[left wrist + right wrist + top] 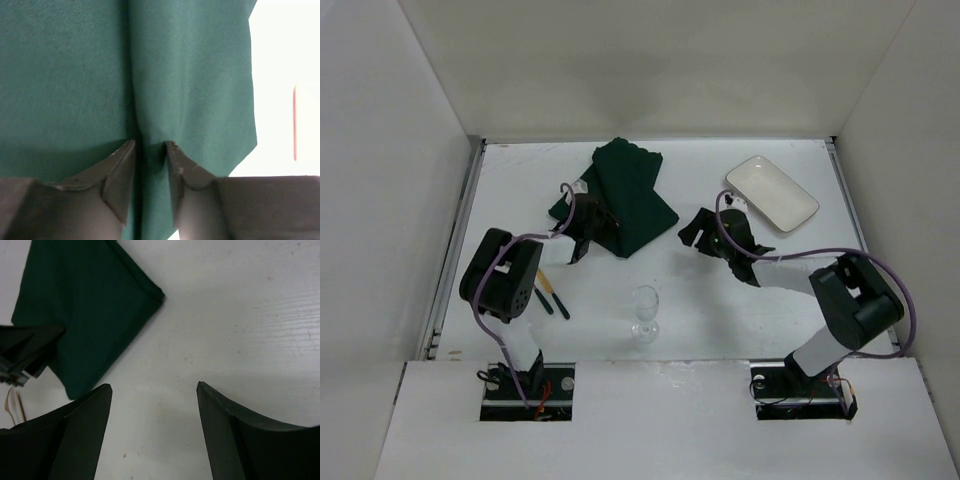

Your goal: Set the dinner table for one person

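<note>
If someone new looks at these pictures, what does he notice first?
A dark green cloth lies folded at the far middle of the table; the left hand straddles a crease in it. A white plate sits far right, and a wine glass stands near the front middle.

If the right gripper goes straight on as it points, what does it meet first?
Probably the bare dinner table: the open right gripper frames only white tabletop, the green placemat lying aside. Depth is unclear.

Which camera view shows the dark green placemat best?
The top external view: nearly the whole folded placemat is in sight there. The left wrist view shows only close-up cloth at the left gripper. The right wrist view shows one corner part.
</note>
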`<state>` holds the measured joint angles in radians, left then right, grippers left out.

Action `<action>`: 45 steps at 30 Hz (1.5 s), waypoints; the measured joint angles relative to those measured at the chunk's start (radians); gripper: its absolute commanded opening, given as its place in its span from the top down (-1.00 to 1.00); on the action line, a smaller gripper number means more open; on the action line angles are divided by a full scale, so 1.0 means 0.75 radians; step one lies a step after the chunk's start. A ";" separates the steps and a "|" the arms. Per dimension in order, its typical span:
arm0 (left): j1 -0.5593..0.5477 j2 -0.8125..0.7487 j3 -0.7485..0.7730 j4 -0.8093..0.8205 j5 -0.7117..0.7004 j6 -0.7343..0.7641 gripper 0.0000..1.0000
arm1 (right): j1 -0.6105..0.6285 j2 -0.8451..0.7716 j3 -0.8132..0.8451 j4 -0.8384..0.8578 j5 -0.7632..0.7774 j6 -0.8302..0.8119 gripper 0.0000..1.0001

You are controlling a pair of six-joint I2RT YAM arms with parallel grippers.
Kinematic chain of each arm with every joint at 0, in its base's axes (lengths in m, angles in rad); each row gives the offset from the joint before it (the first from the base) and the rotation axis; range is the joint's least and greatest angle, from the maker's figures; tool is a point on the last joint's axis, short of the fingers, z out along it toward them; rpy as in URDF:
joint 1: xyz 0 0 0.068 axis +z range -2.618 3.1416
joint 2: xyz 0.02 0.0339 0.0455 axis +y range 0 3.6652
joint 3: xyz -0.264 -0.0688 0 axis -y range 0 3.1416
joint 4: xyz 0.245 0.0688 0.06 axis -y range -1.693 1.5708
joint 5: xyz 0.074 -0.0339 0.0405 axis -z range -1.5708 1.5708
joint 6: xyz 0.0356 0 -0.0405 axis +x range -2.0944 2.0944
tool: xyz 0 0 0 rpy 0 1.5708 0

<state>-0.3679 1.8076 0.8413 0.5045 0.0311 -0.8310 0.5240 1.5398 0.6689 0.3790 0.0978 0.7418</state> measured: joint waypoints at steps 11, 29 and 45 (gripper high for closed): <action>0.026 -0.420 -0.211 0.006 -0.031 0.006 -0.05 | -0.018 0.254 0.145 -0.006 -0.008 0.220 -0.30; 0.374 -0.134 -0.199 0.080 -0.172 -0.134 -0.03 | -0.018 0.512 0.446 -0.081 -0.038 0.383 0.19; 0.423 -0.012 -0.159 0.165 -0.168 -0.202 0.85 | -0.045 0.357 0.517 -0.135 -0.021 0.300 0.89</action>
<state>-0.0509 1.7988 0.7223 0.6281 -0.0952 -0.9829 0.4900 1.8072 1.0569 0.2775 0.0818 0.9665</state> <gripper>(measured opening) 0.086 0.069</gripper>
